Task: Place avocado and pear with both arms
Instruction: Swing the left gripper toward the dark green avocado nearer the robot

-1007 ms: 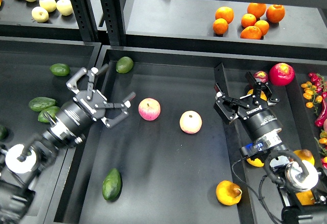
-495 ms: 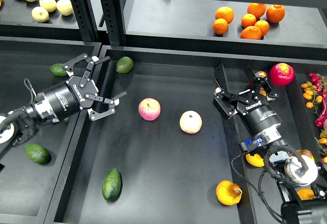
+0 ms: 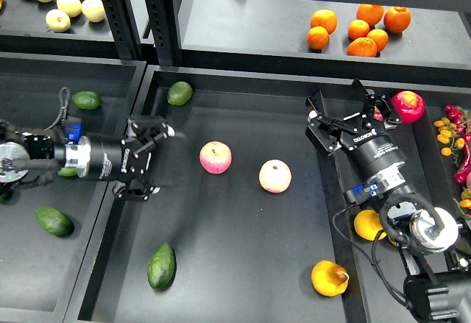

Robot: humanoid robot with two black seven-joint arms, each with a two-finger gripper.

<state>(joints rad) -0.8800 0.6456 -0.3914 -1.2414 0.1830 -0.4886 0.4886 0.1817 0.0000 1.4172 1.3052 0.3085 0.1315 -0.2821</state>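
The right tool (image 3: 352, 114) hides part of a small fruit behind it. The left tool (image 3: 151, 157) is seen side-on; its finger gap is unclear.

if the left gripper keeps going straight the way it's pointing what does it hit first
Probably the pink-and-yellow apple. The left gripper points rightward across the black tray, and that apple lies nearest in that line. Height is unclear, so it might pass above it.

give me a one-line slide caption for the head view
Open left gripper and right gripper hover over the black tray holding avocado and pear.
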